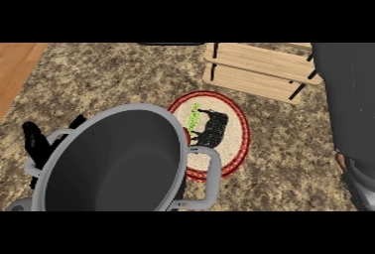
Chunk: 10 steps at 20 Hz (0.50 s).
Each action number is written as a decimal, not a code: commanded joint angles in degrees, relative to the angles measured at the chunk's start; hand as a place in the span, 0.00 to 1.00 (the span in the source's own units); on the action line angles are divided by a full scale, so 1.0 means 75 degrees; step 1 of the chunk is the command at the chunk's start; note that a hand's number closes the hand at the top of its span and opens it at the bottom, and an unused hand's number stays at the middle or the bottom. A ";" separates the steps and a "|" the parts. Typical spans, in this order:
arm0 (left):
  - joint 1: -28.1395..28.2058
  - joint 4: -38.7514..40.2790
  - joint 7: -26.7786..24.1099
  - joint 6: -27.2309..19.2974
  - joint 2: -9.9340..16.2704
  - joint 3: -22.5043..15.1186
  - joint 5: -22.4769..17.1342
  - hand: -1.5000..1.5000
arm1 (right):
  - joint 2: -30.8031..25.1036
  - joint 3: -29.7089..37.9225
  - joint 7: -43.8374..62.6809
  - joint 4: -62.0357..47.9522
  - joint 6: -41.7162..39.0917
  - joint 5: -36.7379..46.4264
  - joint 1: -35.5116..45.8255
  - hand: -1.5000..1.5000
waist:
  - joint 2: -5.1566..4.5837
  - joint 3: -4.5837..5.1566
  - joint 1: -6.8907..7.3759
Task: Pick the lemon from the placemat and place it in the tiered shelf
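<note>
Although a speckled brown stone worktop (110,74) fills most of the head view, much of its lower left is hidden by a big grey stockpot (110,163). The pot is seen from above, its dark inside showing. One of its loop handles (211,166) lies across the near edge of the placemat. A strip of bare wood (18,69) borders the worktop at the upper left.

Along the right edge runs the dark grey right forearm (351,99), from the top of the view down to the lower corner; part of its hand shows there.

At the upper right stands the tiered shelf (256,64), made of pale wooden boards on thin black supports, well apart from the pot.

Between the pot and the shelf lies the round woven placemat (230,144), cream with a red rim, partly covered by the pot on its left side.

Parts of the black left hand (33,141) show at the far left behind the pot's rim. The pot hides most of it, so I cannot tell whether it is open or closed.

On the placemat sits a black shape (211,128) with a thin bright green streak (194,116) just beside it. No lemon can be made out on the mat or on the shelf, and where it lies I cannot tell.
</note>
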State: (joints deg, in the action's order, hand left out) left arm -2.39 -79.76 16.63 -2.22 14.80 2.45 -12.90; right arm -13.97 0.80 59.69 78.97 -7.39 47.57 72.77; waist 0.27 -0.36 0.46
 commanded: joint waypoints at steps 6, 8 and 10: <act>0.0270 -0.0337 0.0257 -0.0331 -0.0374 -0.0474 0.0491 0.50 | -0.0789 0.0638 -0.1333 -0.1539 -0.0586 -0.0612 -0.0094 1.00 | -0.0049 0.0047 0.0032; 0.0348 -0.0220 0.0140 -0.0085 -0.0314 -0.0377 0.0348 0.50 | -0.0838 0.0538 -0.1839 -0.2123 -0.0319 -0.0429 -0.0096 1.00 | -0.0072 0.0049 0.0084; -0.0022 -0.0049 0.0311 -0.0130 -0.0259 -0.0343 0.0437 0.50 | -0.1019 0.0746 -0.1915 -0.2670 -0.0392 -0.0464 0.0430 1.00 | -0.0070 0.0051 0.0059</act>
State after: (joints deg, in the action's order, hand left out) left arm -2.35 -81.05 17.44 -2.86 14.12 1.89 -11.08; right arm -19.40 4.95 49.39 65.09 -9.98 44.52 74.17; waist 0.06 -0.44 0.97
